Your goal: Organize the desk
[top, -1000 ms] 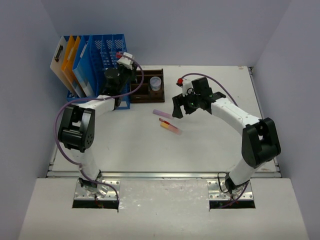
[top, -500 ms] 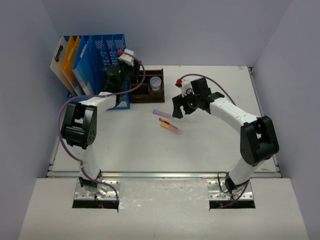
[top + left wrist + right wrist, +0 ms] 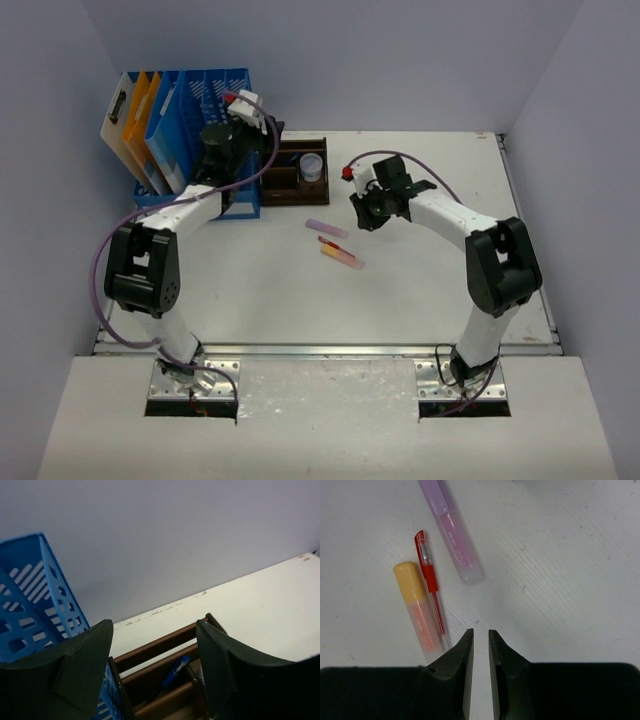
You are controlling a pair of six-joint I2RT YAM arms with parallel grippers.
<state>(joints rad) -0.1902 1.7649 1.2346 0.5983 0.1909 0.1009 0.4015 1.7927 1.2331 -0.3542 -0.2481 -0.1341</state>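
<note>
Evidently the loose pens are the job in hand. On the desk [image 3: 250, 290], the broad off-white tabletop filling the middle of the overhead view, three of them lie in a small cluster just left of centre: a purple highlighter [image 3: 451, 530], a red pen [image 3: 431, 585] and an orange highlighter [image 3: 417, 607]. The red pen sits between the two highlighters and close against the orange one.

The right gripper [image 3: 480, 634] hangs over the bare desk just beside them. In its own camera they show at upper left, and the tip of the red pen is near its left finger. Its fingers are drawn almost together with only a thin slit between, and they grip nothing.

The left gripper [image 3: 152, 645] is up at the top left of the overhead view, by the blue file rack [image 3: 205, 115]. It is spread wide and empty, pointing about level toward the back wall, above the brown compartment tray [image 3: 290, 180]. A blue pen [image 3: 177, 670] lies in one slot, and a small pale cup [image 3: 312, 167] stands in another.

To my eye the pickup has not begun. The right claw would need to spread, shift across over one pen, line its fingers across the barrel and come down. The purple one lies apart from the others, so it looks the easiest. The tray seems the likely home for it.
</note>
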